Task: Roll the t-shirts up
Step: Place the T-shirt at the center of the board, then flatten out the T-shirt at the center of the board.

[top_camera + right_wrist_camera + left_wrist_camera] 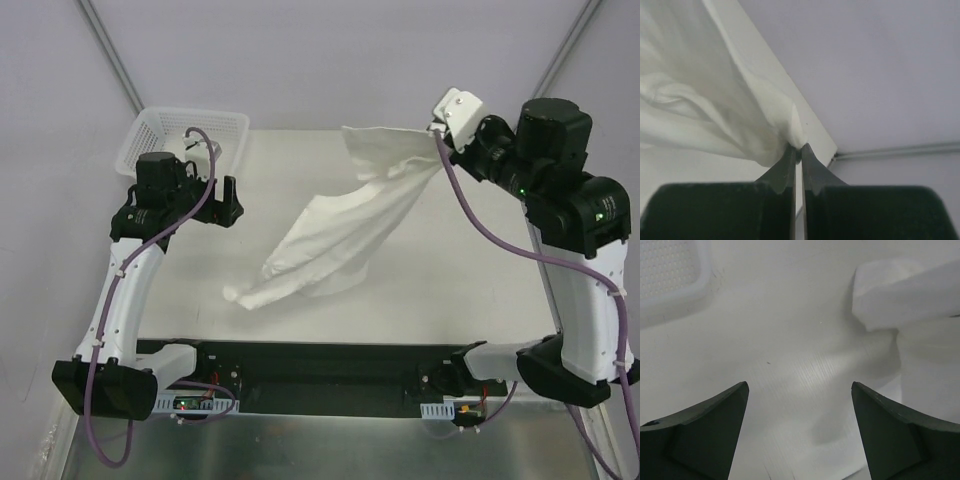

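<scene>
right hand: pinching t-shirt edge, lower end on table | left hand: spread, near basket

Plain pale grey walls enclose the flat white table. Thin grey metal bars slant at the far left and right corners.

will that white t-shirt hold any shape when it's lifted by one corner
Probably not: the t-shirt hangs in a sagging drape from the right gripper, its low end bunched on the table. It looks light, since a small pinch of fabric carries it. That pinch could slip if tugged.
</scene>
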{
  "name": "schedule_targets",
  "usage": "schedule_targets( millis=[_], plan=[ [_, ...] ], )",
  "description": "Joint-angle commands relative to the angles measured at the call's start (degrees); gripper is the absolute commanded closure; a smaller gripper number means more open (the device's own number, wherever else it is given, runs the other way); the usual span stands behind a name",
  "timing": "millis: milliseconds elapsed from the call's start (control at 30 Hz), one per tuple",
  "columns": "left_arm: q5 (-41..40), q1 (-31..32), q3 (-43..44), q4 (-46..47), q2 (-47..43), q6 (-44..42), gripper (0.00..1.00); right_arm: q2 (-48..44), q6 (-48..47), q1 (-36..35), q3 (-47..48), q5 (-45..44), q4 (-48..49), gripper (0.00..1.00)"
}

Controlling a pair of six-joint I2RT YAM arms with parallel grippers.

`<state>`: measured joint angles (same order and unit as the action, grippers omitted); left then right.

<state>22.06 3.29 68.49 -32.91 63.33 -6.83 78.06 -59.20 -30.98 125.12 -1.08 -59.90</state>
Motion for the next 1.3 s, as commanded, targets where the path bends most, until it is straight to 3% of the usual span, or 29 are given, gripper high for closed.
schedule_targets(
  millis=[0, 67, 100, 200, 300, 467, 733, 1100, 1167, 1267],
  plan=[
    [3.77, -0.48, 1.39, 1.0, 1.27, 0.5, 0.16, -4.31, 1.1, 13.09, -12.06, -3.15, 4.17, 0.99],
    [5.09, -0.39, 0.51, 1.09, 1.53, 0.06, 0.16, -7.99, 1.46, 17.34, -19.53, -0.78, 5.49, 0.99],
    [6.22, -0.39, -0.02, 1.18, 1.62, -0.02, 0.16, -11.32, 1.46, 20.75, -29.22, 0.54, 8.1, 0.99],
    [7.37, 0.4, -2.13, 1.61, 2.58, -0.29, 0.16, -15.12, 0.67, 25.25, -44.9, 3.27, 10.33, 0.99],
    [7.03, 3.64, -3.97, 1.88, 4.6, -1.25, 0.16, -14.61, 2.15, 29.9, -54.51, 3.72, 10.42, 0.99],
    [5.18, 9.97, -4.68, 2.06, 10.4, -3.1, 0.16, -9.61, 8.74, 36.16, -52.8, 5.65, 5.96, 0.99],
    [3.52, 20.7, -1.44, -2.6, 27.0, -6.36, 0.22, -5.2, 11.91, 36.78, -46.72, 11.45, -0.3, 0.99],
    [8.52, 29.04, 4.89, -3.83, 42.56, -3.63, 0.3, -7.31, 12.7, 36.78, -50.85, 13.3, -0.66, 0.99],
    [7.91, 30.1, 5.78, -3.83, 43.98, -2.84, 0.33, -7.57, 13.32, 36.78, -51.29, 13.56, -0.31, 0.99],
    [6.24, 30.9, 7.18, -3.83, 46.97, -1.87, 0.47, -7.57, 14.2, 36.78, -51.82, 14.26, 0.22, 0.99]
  ],
)
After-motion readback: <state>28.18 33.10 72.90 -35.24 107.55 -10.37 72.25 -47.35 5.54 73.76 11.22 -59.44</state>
